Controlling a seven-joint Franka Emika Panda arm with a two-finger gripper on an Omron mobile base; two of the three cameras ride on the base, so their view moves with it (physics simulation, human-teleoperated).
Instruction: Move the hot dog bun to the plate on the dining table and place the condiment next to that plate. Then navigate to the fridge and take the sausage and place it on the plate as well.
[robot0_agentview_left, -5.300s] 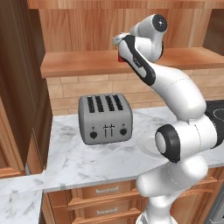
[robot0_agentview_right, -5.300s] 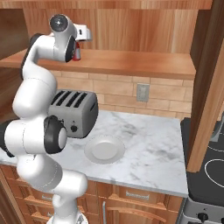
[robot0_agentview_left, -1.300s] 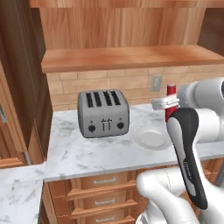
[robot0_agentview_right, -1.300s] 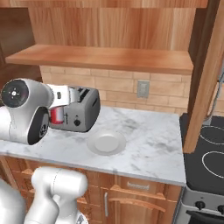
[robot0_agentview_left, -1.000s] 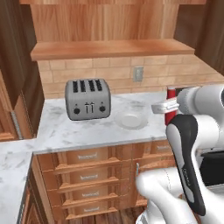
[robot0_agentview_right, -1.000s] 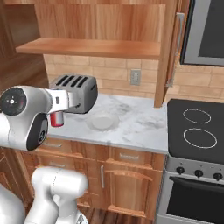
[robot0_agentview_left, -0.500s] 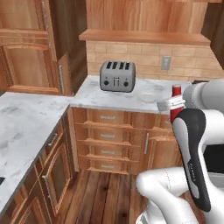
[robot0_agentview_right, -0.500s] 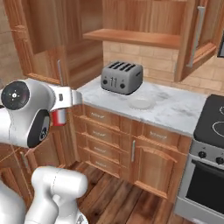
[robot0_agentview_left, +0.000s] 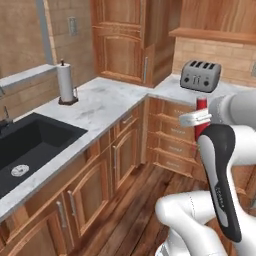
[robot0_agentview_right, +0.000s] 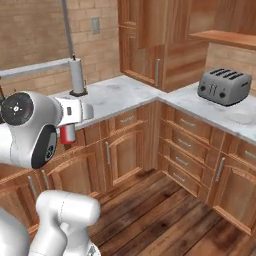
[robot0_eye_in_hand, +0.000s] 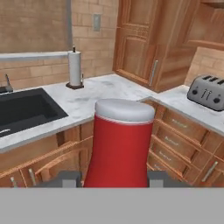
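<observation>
My gripper (robot0_eye_in_hand: 113, 179) is shut on the condiment (robot0_eye_in_hand: 120, 144), a red bottle with a white cap (robot0_eye_in_hand: 124, 110), held upright in the air over the wooden floor. In the left base view the condiment (robot0_agentview_left: 201, 129) shows behind my forearm, with the gripper (robot0_agentview_left: 199, 118) clamped across its middle. From the right base view the condiment (robot0_agentview_right: 67, 134) hangs below the white hand, and the gripper (robot0_agentview_right: 70, 120) is partly hidden by the arm. The bun, dining table, fridge and sausage are out of view.
An L-shaped marble counter (robot0_agentview_left: 105, 102) on wooden drawers runs around the corner. A grey toaster (robot0_agentview_right: 223, 86) stands at its right end, beside a pale round dish (robot0_agentview_right: 243, 116). A paper towel roll (robot0_agentview_left: 65, 82) and a black sink (robot0_agentview_left: 25, 145) are on the left.
The whole picture has swung as the base turned left: the toaster counter slid right and farther off, and the sink and paper towel came into sight. The bottle stays in the gripper.
</observation>
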